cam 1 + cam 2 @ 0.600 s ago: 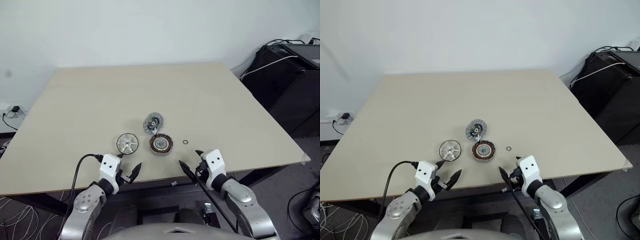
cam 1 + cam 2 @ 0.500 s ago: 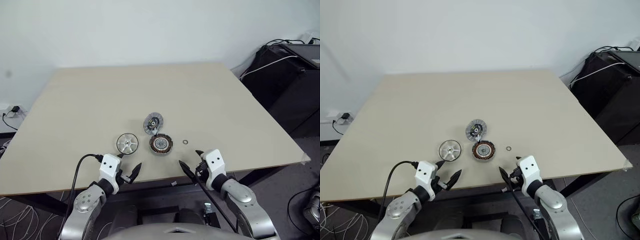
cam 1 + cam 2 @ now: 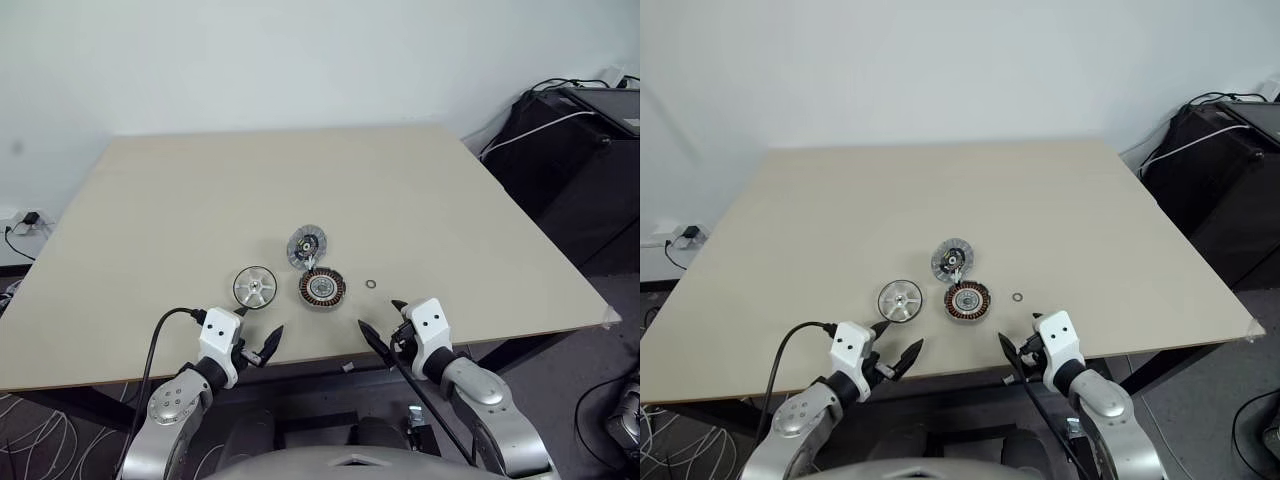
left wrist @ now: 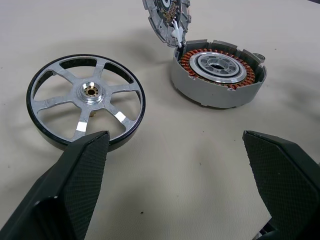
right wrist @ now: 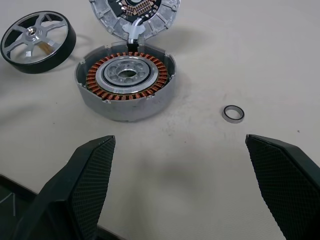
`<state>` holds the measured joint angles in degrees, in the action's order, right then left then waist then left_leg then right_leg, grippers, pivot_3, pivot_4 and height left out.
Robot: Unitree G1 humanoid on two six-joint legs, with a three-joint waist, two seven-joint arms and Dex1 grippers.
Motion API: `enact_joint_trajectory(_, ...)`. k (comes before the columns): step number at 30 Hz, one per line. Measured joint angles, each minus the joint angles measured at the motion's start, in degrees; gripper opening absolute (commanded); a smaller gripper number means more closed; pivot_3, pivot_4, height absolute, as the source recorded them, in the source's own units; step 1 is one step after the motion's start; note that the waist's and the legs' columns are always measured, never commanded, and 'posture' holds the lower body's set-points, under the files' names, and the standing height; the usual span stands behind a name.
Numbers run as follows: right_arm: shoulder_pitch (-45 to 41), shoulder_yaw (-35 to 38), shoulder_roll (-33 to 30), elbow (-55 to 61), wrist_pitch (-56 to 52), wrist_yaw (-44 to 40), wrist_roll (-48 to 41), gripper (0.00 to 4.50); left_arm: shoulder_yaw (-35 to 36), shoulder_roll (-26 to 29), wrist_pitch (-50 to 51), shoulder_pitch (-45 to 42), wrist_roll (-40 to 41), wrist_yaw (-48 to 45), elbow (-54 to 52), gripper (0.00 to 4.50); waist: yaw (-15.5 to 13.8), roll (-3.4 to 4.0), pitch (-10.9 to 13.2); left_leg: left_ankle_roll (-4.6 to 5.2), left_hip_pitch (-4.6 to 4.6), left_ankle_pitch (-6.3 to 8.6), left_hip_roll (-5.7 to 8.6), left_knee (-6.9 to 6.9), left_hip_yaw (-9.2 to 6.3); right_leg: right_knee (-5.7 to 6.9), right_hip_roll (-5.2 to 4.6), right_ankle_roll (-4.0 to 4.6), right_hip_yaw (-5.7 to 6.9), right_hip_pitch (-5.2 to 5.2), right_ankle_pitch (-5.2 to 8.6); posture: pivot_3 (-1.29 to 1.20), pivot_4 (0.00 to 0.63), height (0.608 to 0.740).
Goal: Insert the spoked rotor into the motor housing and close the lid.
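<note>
A round grey motor housing [image 5: 126, 82] with copper-brown windings sits open; its grey lid [image 5: 134, 17] stands tilted behind it, a black-rimmed silver spoked rotor [image 5: 38, 41] and small metal ring [image 5: 233, 113] nearby.

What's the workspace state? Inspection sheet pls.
Surface: beige table, bare apart from the parts.
Job's things: rotor lies flat, left of housing; housing open, windings showing; lid tilted up behind it, joined by a white wire.
Clutter: small ring right of housing.
Grippers: left gripper and right gripper open, holding nothing, at the near edge.
Cables: black cable on left arm.
Surroundings: white wall; black equipment at right.
</note>
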<state>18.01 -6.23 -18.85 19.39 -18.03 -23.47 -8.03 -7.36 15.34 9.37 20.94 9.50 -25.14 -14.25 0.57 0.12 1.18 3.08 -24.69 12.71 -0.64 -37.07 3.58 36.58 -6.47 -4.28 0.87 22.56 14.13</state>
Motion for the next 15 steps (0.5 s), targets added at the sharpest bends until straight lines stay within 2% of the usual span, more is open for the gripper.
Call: enact_joint_trajectory(15, -2.51, 0.02, 0.72, -1.9, -0.83, 2.0, 2.09, 4.47, 0.03, -0.04, -0.01, 0.15, 0.0, 0.12, 0.0, 4.5, 0.03, 0.01, 0.0, 0.0, 0.01, 0.0, 0.0, 0.0, 0.01, 0.01, 0.01, 0.0, -0.01, 0.0, 0.0, 0.0, 0.0, 0.74)
